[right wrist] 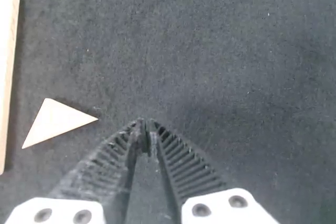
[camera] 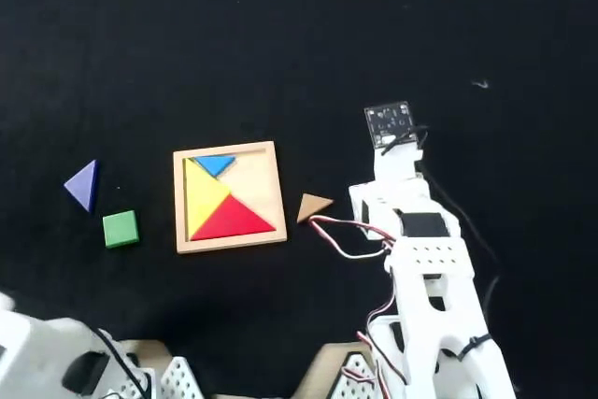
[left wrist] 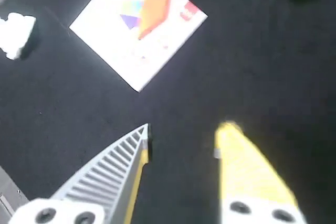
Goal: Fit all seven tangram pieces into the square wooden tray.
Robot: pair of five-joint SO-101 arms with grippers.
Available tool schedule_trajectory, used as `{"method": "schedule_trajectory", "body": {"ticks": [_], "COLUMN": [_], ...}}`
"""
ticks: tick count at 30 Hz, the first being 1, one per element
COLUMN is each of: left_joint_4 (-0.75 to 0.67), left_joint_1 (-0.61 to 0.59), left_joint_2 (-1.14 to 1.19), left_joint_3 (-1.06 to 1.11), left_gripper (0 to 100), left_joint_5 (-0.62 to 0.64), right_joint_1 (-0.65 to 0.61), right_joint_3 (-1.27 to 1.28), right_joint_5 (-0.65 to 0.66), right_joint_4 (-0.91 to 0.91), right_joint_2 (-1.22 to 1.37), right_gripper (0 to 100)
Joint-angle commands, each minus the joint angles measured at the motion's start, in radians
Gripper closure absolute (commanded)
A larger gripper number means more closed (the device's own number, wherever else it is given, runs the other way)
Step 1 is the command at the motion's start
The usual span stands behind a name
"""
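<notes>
Three pieces lie inside the square wooden tray, which sits on the black table: a small blue triangle along its far edge, a large yellow triangle against its left wall and a large red triangle at its near edge, the yellow and red meeting along one side. The rest of the tray floor is bare wood. A tan triangle lies on the cloth just beside the tray's right wall, apart from it. Well off the tray's left side are a purple triangle and, near it, a green square. The right arm stands just right of the tan triangle, and the right gripper hovers over bare cloth near that piece with its fingers pressed together on nothing. The left gripper has its fingers spread wide apart, holding nothing; beyond it an orange piece rests on a white card.
</notes>
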Motion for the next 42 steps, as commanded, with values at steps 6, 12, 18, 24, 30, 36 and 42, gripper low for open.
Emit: {"method": "schedule_trajectory", "body": {"ticks": [6,12,18,24,30,36,42], "left_joint_4": [-0.497,-0.779,-0.985,-1.149,-1.152,-1.065,-0.637], "left_joint_1": [-0.056,-0.081,-0.087,-0.047,-0.028,0.019,0.061], "left_joint_2": [0.365,0.512,0.589,0.787,1.025,1.231,1.281], "left_joint_3": [-0.182,-0.182,-0.183,-0.323,-0.634,-0.883,-1.125], "left_gripper": [80,95,97,97,97,97,97], "left_joint_5": [0.014,0.15,0.336,0.365,0.371,0.37,0.364], "right_joint_1": [-0.018,-0.018,-0.018,-0.018,-0.018,-0.018,-0.018], "right_joint_3": [0.008,0.012,0.015,0.025,0.039,0.039,0.039], "right_joint_5": [-0.005,-0.003,-0.003,-0.003,-0.003,-0.003,-0.003], "right_joint_4": [-0.021,-0.023,-0.023,-0.021,-0.021,-0.023,-0.023], "right_joint_2": [-0.025,-0.025,-0.025,-0.025,-0.025,-0.025,-0.025], "right_gripper": [98.7,98.7,98.7,98.7,98.7,98.7,98.7]}}
